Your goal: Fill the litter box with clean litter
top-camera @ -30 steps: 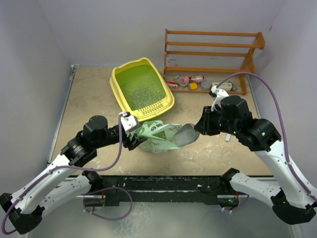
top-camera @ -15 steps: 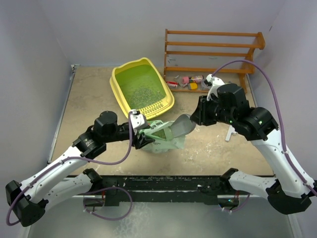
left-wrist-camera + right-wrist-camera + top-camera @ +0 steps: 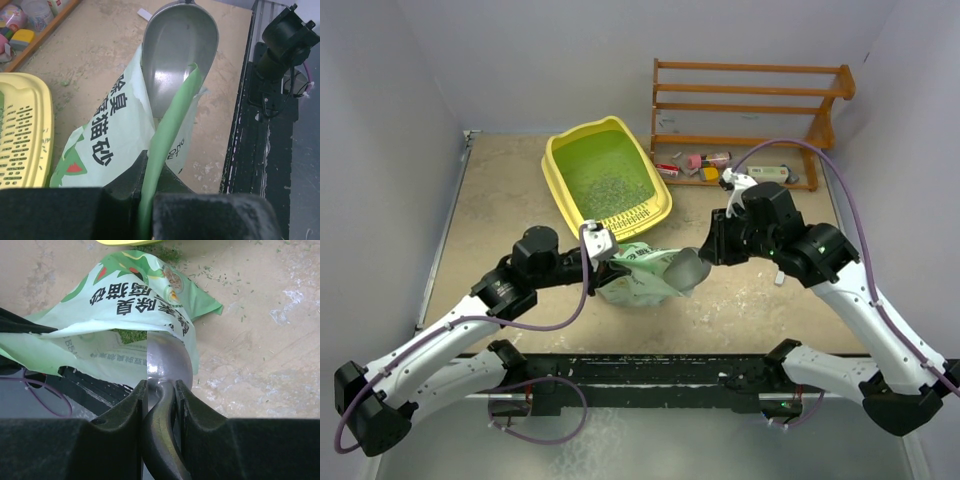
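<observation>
While left gripper (image 3: 149,176) stands pinched shut on the torn edge of pale-green bag (image 3: 638,278), bag slumped just beside litter box (image 3: 557,183) at its grille end, right gripper (image 3: 160,390) clamped on scoop (image 3: 688,268) handle, bowl at bag mouth, clean litter (image 3: 608,190) patchy on box floor

Scoop (image 3: 169,365) bowl partly hidden inside the bag (image 3: 145,300) mouth. Bag's inside mostly hidden. Litter box (image 3: 22,125) beside bag, cut off by frame edge. Rack (image 3: 750,105) beyond bag: shelf items (image 3: 705,165) too small to identify.
</observation>
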Robot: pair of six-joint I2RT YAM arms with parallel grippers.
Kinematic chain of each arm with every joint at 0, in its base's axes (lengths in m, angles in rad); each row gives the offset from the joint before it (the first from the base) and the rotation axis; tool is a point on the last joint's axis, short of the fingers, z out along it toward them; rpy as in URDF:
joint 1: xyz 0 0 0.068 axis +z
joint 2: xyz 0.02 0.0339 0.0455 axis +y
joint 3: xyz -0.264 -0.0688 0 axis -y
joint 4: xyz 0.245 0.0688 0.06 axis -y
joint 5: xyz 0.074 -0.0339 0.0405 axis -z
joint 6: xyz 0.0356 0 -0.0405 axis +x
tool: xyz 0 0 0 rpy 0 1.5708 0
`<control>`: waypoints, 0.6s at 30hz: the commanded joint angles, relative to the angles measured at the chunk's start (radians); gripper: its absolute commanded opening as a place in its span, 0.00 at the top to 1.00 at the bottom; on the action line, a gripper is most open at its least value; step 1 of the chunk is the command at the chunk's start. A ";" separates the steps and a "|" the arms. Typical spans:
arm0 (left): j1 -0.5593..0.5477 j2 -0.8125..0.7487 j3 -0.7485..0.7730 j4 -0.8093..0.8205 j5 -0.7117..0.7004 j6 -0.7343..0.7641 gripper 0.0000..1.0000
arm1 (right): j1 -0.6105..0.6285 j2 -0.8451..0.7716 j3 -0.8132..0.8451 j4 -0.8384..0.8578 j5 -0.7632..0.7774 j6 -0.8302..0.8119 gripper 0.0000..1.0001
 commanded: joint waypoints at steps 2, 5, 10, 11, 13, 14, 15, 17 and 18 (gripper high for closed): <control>-0.001 -0.019 -0.003 0.157 0.012 -0.052 1.00 | 0.013 0.020 -0.013 0.105 0.008 -0.001 1.00; -0.003 -0.021 -0.012 0.191 0.018 -0.071 1.00 | 0.018 0.047 -0.032 0.153 0.018 0.004 1.00; -0.001 -0.024 -0.024 0.244 0.026 -0.112 1.00 | 0.030 0.057 -0.060 0.234 0.040 0.014 1.00; -0.002 -0.025 -0.027 0.255 0.025 -0.119 1.00 | 0.033 0.055 -0.065 0.252 0.040 0.016 1.00; -0.001 -0.029 -0.030 0.279 0.015 -0.140 1.00 | 0.037 0.054 -0.071 0.276 0.039 0.017 1.00; -0.001 -0.033 -0.032 0.298 0.008 -0.154 1.00 | 0.041 0.054 -0.071 0.286 0.038 0.017 1.00; -0.001 -0.036 -0.038 0.318 0.000 -0.165 1.00 | 0.043 0.054 -0.071 0.292 0.039 0.017 1.00; -0.001 -0.036 -0.048 0.362 -0.014 -0.187 1.00 | 0.050 0.053 -0.068 0.304 0.033 0.017 1.00; -0.002 -0.033 -0.050 0.377 -0.019 -0.196 1.00 | 0.053 0.056 -0.063 0.304 0.031 0.018 1.00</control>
